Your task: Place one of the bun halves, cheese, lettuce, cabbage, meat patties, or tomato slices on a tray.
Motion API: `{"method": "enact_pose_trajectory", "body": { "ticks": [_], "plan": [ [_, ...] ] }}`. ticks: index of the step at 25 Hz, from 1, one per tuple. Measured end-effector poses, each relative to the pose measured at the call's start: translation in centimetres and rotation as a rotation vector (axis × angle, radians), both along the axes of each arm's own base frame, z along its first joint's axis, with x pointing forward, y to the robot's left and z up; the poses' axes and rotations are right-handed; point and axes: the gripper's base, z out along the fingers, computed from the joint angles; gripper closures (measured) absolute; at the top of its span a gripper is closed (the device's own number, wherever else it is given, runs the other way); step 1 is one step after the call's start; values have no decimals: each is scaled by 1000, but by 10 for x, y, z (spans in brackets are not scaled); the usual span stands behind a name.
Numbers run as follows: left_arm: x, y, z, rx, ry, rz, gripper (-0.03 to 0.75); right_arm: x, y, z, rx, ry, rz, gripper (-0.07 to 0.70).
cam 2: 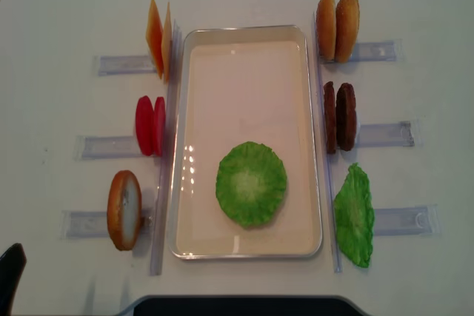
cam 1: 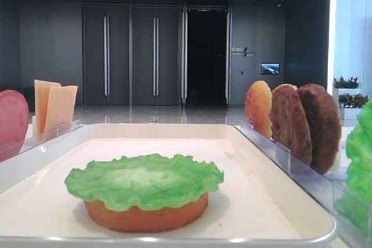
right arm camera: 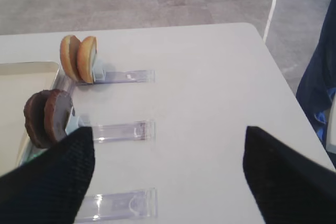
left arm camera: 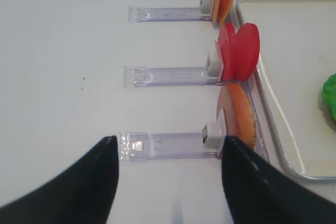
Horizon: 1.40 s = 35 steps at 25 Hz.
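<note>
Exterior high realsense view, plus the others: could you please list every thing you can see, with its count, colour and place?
table: one, white, under everything
tray: one, white, centre
lettuce on the tray: one, green, lying on a bun half
bun half under lettuce: one, orange, front of the tray
spare lettuce: one, green, front right holder
bun pair: two, golden, rear right holder
single bun half: one, golden, front left holder
meat patties: two, dark brown, middle right holder
tomato slices: two, red, middle left holder
cheese: two, yellow-orange, rear left holder
clear holders: six, three each side
left gripper: black, open
right gripper: black, open
</note>
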Motion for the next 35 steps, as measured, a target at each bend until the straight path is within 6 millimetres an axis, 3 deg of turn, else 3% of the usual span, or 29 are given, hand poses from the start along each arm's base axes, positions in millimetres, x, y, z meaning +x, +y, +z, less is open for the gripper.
{"method": "enact_pose_trajectory", "body": {
  "ticks": [4,11,35],
  "plan": [
    [0,0,0,0,0,0,244,3,0,-7,-7,28,3,54],
    [0,0,0,0,0,0,244,13,0,-36,-11,165,3,54],
    [0,0,0,0,0,0,244,13,0,-36,-10,168,3,55]
  ]
}}
